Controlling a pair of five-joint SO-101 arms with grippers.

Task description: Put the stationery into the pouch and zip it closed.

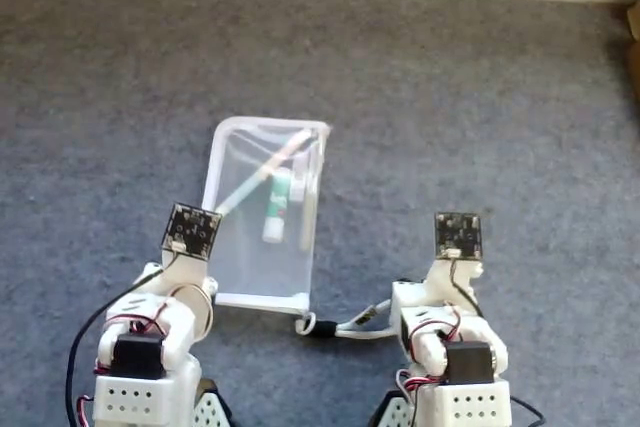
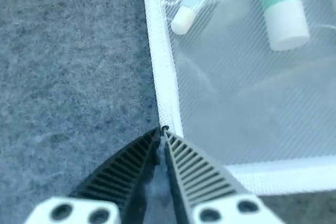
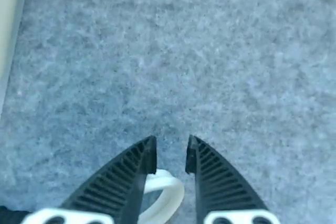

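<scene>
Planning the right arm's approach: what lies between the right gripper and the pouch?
Grey carpet and a white cable, as the high view shows between the right gripper and the pouch. A white loop lies beneath that gripper.

We count one pouch (image 1: 228, 247), one glue stick (image 1: 277, 205), one long pen (image 1: 258, 175), one thin white stick (image 1: 303, 212), and two tools: left tool (image 2: 161, 131), right tool (image 3: 170, 155).

Clear, diagonally striped pouch (image 1: 255, 259) (white edging) on grey carpet (image 1: 480, 97).
</scene>
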